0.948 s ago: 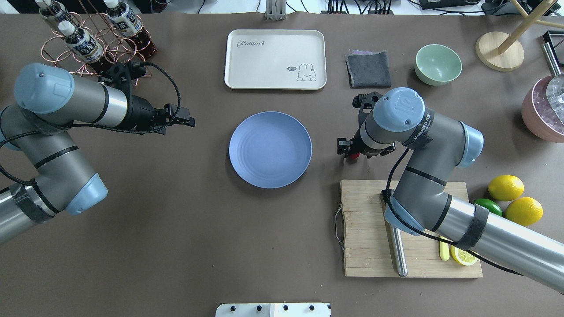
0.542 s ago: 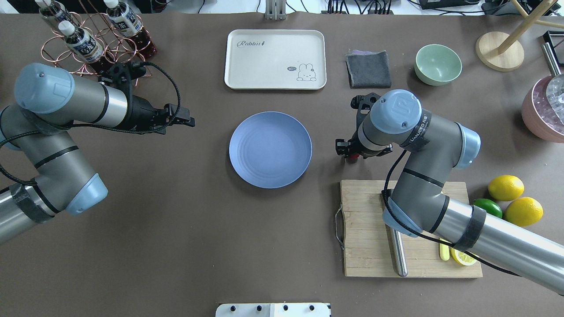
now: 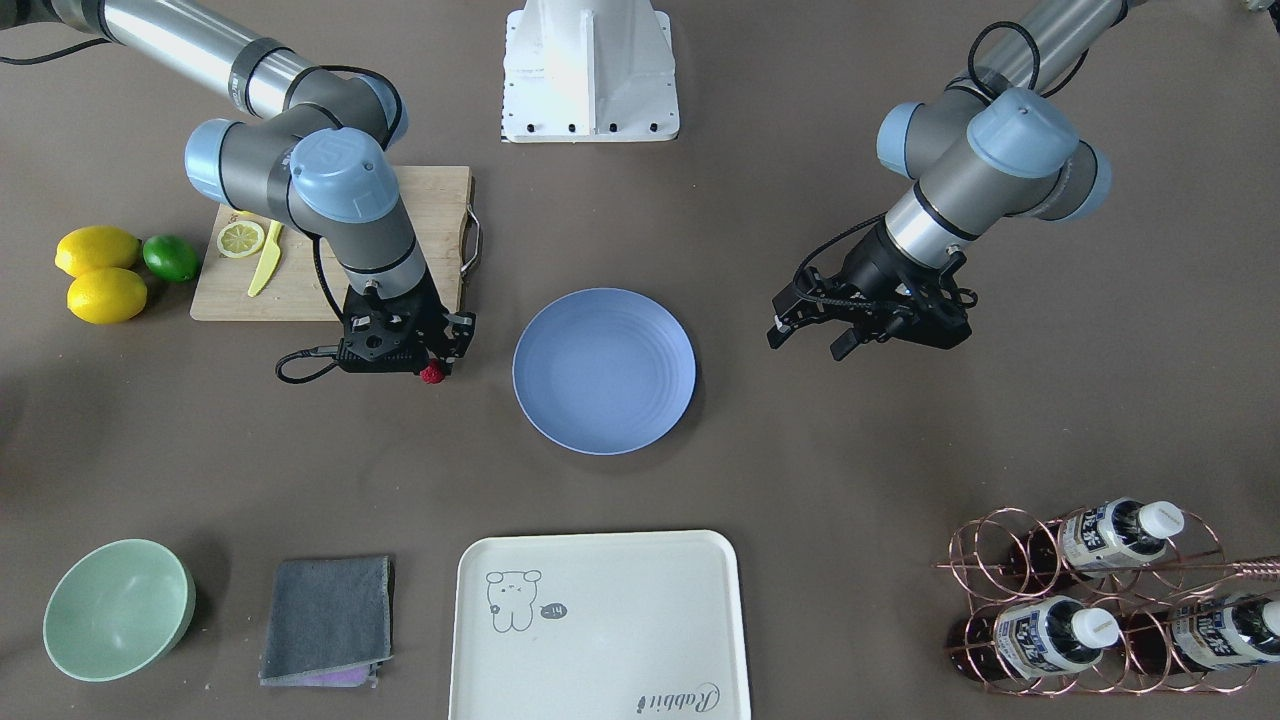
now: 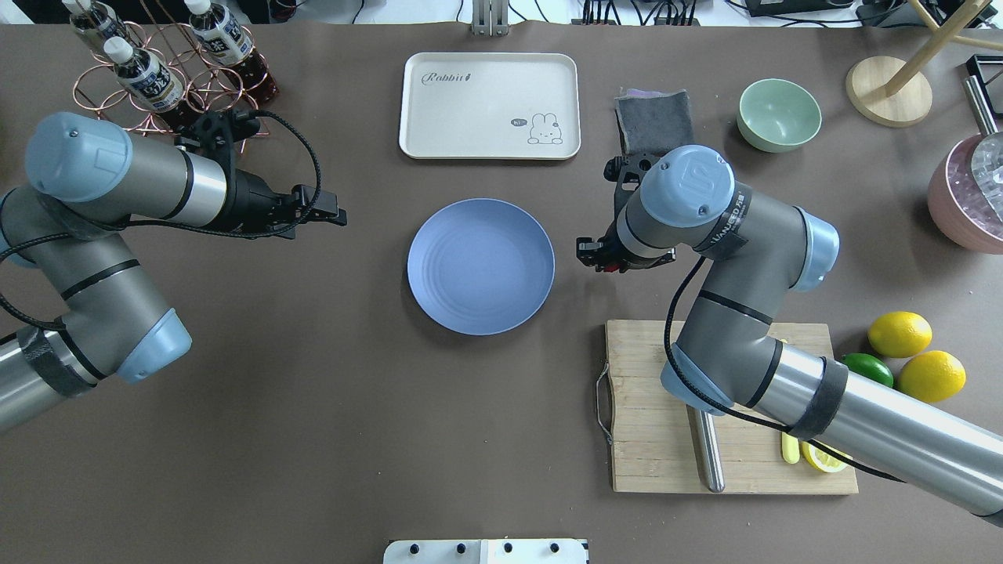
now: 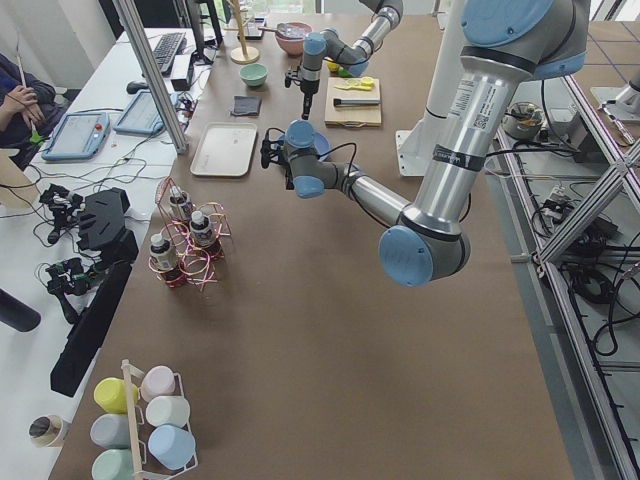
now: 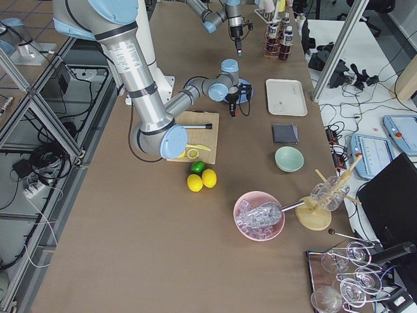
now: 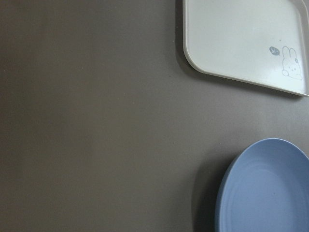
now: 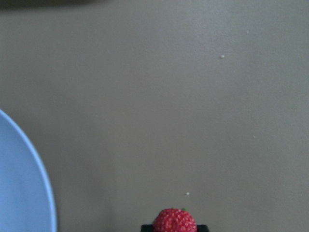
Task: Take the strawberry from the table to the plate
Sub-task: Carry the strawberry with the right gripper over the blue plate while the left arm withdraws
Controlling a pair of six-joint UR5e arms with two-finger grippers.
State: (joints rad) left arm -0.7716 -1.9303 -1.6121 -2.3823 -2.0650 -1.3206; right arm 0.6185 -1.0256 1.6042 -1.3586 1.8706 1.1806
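One strawberry (image 3: 432, 374) is pinched between the fingers of the right hand (image 3: 430, 368). It is over the bare bench (image 3: 860, 470), just beside the light-blue plate (image 3: 603, 370) and not yet above it. A wooden cutting board (image 3: 445, 200) lies behind that arm. On the plate's other side, the left hand (image 3: 806, 343) hangs with its fingers spread.

Right end effector (image 3: 431, 367) pointing down, clamped on strawberry (image 8: 174, 221); left end effector (image 3: 806, 345) aloft, fingers spread.
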